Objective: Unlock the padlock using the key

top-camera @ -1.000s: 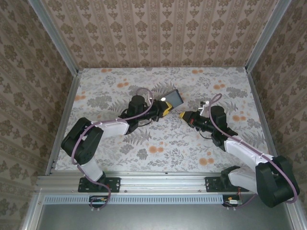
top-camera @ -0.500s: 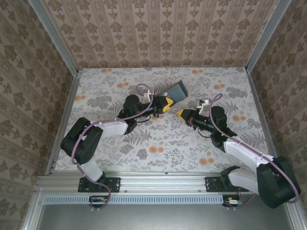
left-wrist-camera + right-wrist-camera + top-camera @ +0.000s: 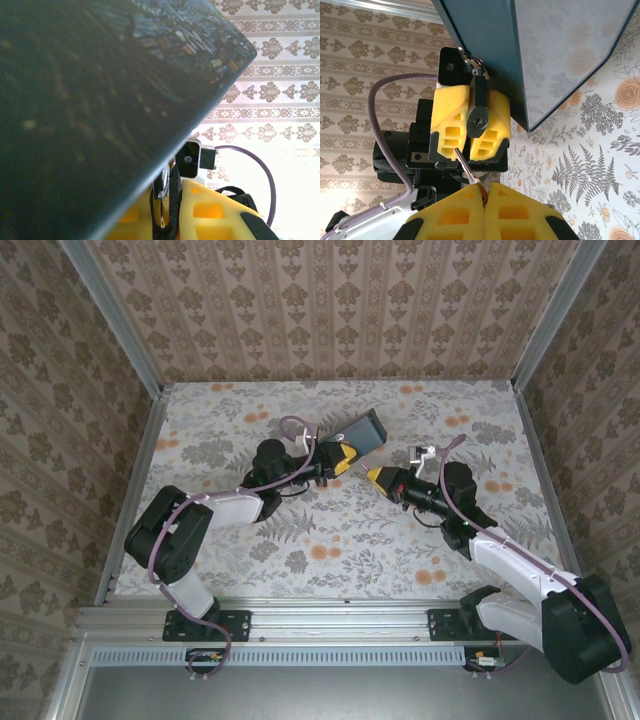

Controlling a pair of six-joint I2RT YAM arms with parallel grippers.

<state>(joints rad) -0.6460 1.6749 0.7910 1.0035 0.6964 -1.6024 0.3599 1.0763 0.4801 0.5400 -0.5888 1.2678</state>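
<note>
My left gripper (image 3: pixel 342 462) is shut on the black padlock (image 3: pixel 477 118), which sits between its yellow fingers (image 3: pixel 449 125) with the keyhole facing my right wrist camera. The padlock hangs on a dark grey box (image 3: pixel 365 433) that rises above the gripper (image 3: pixel 167 212) and covers most of the left wrist view (image 3: pixel 100 100). My right gripper (image 3: pixel 377 478) is shut on the silver key (image 3: pixel 466 170), pinched at its fingertips (image 3: pixel 485 194). The key's tip points up and left, ending just below the keyhole, beside the left gripper's finger and outside the lock.
The floral table (image 3: pixel 330 540) is walled by patterned panels (image 3: pixel 330 310) on three sides, with metal rails (image 3: pixel 130 490) along the edges. Both arms meet near the table's middle, and the left arm's purple cable (image 3: pixel 385 115) loops beside its wrist.
The left gripper has turned and tipped the dark box upward. The right gripper with the key has edged left toward the padlock. Both grips are unchanged.
</note>
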